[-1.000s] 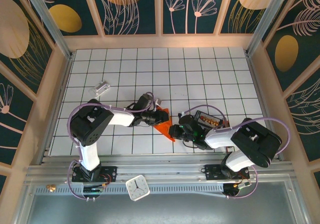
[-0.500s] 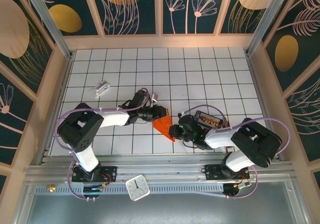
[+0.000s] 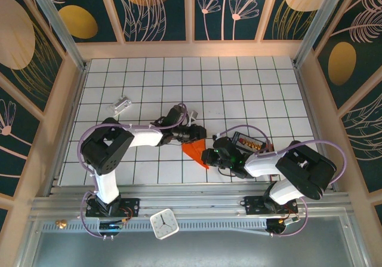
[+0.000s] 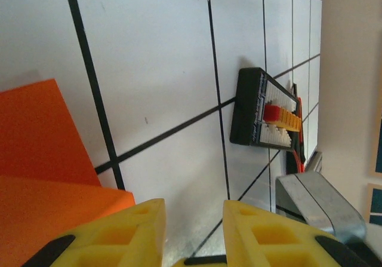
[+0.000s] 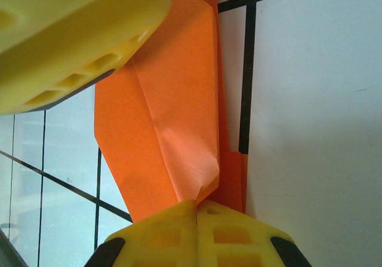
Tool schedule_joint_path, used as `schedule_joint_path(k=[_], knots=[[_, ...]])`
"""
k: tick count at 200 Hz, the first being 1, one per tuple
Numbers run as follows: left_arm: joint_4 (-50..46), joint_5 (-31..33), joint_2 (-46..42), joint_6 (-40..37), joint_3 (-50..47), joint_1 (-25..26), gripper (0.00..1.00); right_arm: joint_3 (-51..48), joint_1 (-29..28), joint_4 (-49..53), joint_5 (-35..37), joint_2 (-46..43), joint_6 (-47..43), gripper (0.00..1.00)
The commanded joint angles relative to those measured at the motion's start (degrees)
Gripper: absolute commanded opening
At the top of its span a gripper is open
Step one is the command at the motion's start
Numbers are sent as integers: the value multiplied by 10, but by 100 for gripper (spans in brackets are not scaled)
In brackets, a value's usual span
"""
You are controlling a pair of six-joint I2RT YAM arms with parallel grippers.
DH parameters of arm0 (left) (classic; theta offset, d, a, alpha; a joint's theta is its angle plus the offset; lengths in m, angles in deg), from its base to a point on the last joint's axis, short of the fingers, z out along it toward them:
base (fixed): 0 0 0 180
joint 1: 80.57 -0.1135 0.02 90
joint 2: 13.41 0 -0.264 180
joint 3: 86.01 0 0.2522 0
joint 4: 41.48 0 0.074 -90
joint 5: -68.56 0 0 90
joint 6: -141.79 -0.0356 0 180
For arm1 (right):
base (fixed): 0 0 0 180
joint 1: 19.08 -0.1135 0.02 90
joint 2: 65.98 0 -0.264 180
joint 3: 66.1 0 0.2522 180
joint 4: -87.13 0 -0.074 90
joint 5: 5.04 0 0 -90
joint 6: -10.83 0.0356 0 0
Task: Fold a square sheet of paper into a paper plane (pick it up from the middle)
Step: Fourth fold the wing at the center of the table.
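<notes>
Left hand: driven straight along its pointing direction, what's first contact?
Likely the bare table: the left hand looks tilted down at it. The black tray sits farther on, slightly off line; the orange paper lies beside the path. Depth unclear.

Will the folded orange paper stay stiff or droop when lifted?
Probably floppy: the folded orange paper is thin and wrinkles where the right gripper pinches it. Its layered folds may stiffen it somewhat. Likely light, sliding easily on the smooth table.
</notes>
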Motion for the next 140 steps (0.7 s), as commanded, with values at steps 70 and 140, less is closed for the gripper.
schedule_joint_path(k=[70,140], knots=[[-38,50,0,-39,-51,-39,27,-8,-6,61,12,6,-9,2],[-18,46,-23,-32,-72,-58,28,-9,-10,64,13,12,-4,2]])
